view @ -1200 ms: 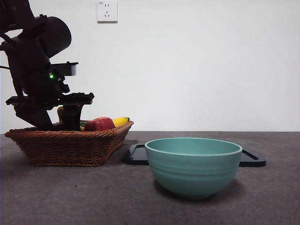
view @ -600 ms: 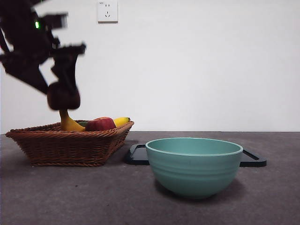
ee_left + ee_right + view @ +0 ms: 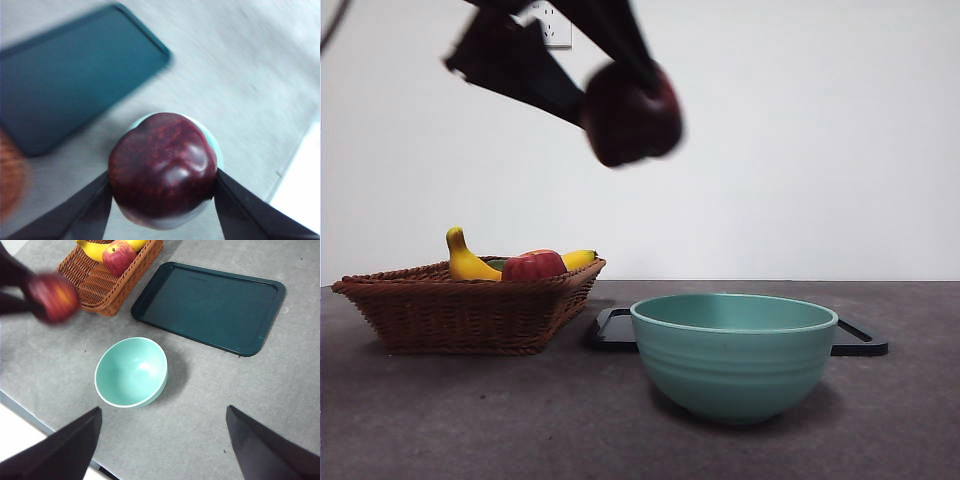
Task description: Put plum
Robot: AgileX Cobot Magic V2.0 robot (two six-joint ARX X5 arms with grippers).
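The dark maroon plum [image 3: 631, 113] hangs high in the air, clamped between the jaws of my left gripper [image 3: 625, 105], above and left of the teal bowl [image 3: 733, 352]. Through the left wrist camera the plum [image 3: 163, 170] fills the space between the jaws of the left gripper [image 3: 162, 192], with the bowl's rim [image 3: 214, 145] peeking out just behind it. From the right wrist camera the plum [image 3: 54, 296] shows blurred beside the basket. My right gripper [image 3: 162, 437] is open, high over the table, holding nothing.
A wicker basket [image 3: 465, 305] at the left holds a banana [image 3: 468, 262] and a red apple [image 3: 532, 266]. A dark flat tray [image 3: 860, 340] lies behind the bowl. A wall socket [image 3: 552, 22] is on the white wall.
The left gripper lifted the plum out of the basket, then carried it up and rightward toward the bowl. Basket, bowl and tray stayed put.
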